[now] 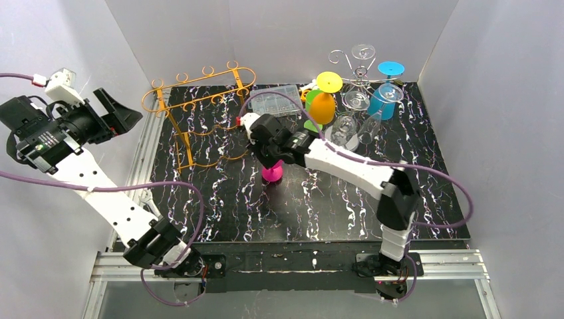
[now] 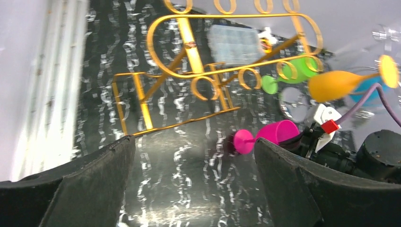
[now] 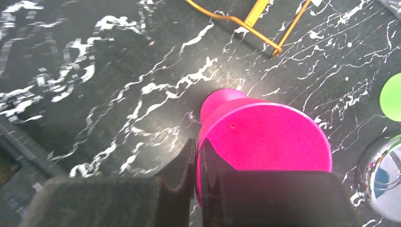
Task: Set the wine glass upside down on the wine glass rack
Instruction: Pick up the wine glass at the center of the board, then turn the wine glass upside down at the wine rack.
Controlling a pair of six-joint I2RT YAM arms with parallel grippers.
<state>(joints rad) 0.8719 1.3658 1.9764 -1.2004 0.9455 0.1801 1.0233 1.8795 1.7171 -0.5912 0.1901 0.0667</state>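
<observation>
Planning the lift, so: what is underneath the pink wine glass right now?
Only black marbled table shows around the pink wine glass, held by the right gripper. Its own body hides the spot beneath, so whether it touches is unclear.

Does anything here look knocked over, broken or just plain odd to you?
Nothing looks spilled or broken. The gold rack looks upright, and the pink glass is foot-down, its rim pinched by the right gripper. The clear glasses at the back right are too jumbled to judge.
</observation>
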